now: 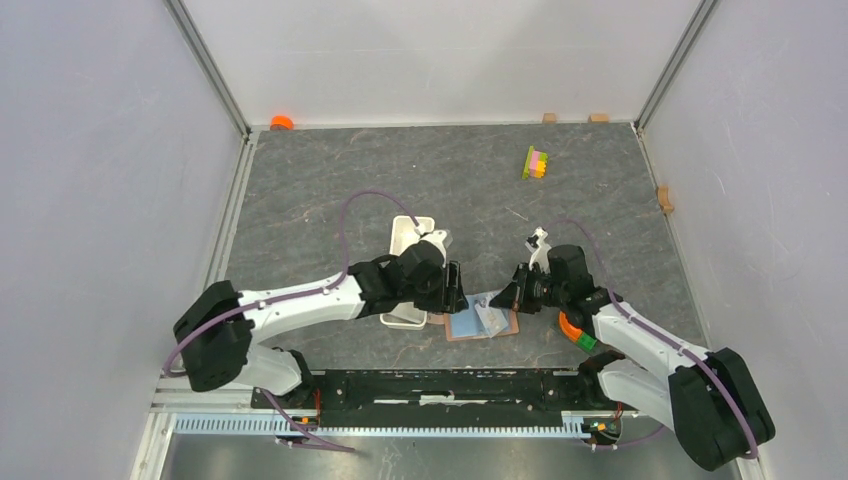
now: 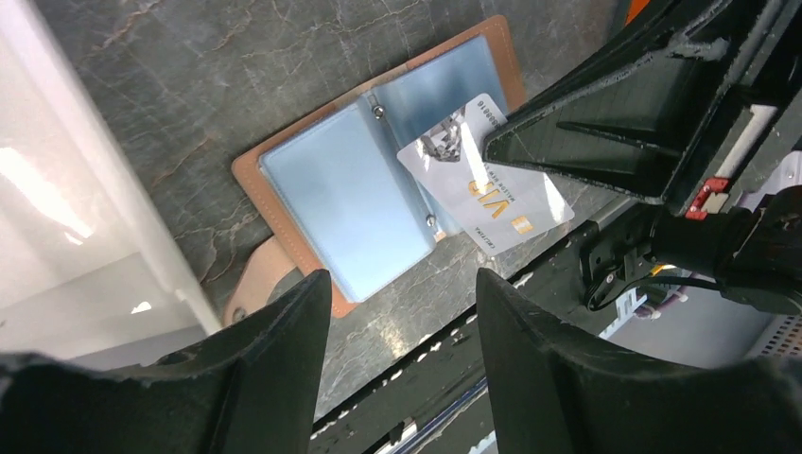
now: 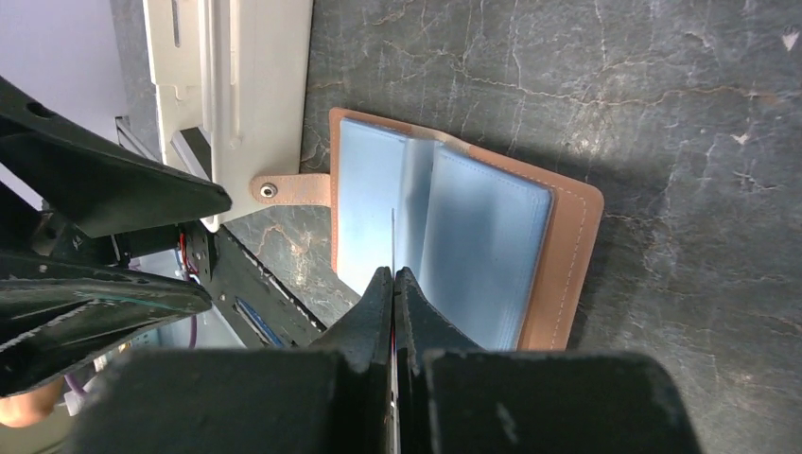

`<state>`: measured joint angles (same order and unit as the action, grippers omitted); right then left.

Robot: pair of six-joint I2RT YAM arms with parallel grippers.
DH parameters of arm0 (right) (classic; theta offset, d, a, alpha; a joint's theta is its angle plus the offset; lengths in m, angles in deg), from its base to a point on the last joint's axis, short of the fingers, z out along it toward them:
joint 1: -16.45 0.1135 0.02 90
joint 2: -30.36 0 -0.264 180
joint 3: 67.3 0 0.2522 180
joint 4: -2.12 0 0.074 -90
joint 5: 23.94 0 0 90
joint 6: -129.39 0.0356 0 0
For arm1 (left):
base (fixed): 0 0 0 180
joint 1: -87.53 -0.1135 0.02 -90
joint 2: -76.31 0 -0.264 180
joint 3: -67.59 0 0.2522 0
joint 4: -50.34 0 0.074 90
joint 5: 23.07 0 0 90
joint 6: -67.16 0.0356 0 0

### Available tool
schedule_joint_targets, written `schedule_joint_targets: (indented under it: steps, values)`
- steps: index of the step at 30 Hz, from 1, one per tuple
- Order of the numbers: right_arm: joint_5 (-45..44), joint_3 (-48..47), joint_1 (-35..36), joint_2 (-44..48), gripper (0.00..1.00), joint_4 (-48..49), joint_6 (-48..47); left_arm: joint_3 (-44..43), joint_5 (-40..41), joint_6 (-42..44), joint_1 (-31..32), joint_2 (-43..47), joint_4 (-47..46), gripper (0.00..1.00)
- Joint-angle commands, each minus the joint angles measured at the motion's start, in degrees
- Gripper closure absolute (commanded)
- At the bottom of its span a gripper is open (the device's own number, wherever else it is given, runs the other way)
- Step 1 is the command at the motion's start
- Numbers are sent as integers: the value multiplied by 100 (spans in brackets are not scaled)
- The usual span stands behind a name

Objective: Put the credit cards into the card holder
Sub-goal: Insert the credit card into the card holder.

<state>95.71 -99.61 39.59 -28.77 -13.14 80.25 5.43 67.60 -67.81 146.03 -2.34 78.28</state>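
On the grey marbled desk point(image 1: 400, 170), the card holder point(image 1: 462, 326) lies open at the middle of the near edge. My right gripper point(image 3: 393, 276) pinches a credit card point(image 2: 478, 194) over its sleeves; my left gripper point(image 2: 402, 284) hovers alongside, jaws parted, empty.

My left arm point(image 1: 300, 298) and right arm point(image 1: 650, 345) are white shells with bulky black joints. A purple cable point(image 1: 375, 193) loops along each. My shoulders point(image 1: 212, 345) are big rounded black blocks. My fingers point(image 2: 265, 369) are matte black, tapered wedges. A small red tab point(image 2: 711, 186) marks my right wrist's black housing.
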Motion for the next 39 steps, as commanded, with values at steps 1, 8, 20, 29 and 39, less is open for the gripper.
schedule_joint_targets:
  steps: [1, 8, 20, 29, 39]
  values:
    - [200, 95, -24, -101, 100, 497, 194, -302, -192, -284, 30, -323, -455, 35]
    - [182, 193, -20, -302, 100, 646, 173, -361, -448, -304, 36, -828, -556, 35]
    - [209, 327, -20, -647, 100, 990, 202, -372, -285, -176, 35, -1183, -153, 34]
    - [212, 409, -3, -970, 100, 1393, 262, -259, -178, -130, 30, -1328, -31, 37]
    - [101, 442, 68, -1337, 100, 1892, 361, -162, -90, -139, 29, -1438, 3, 45]
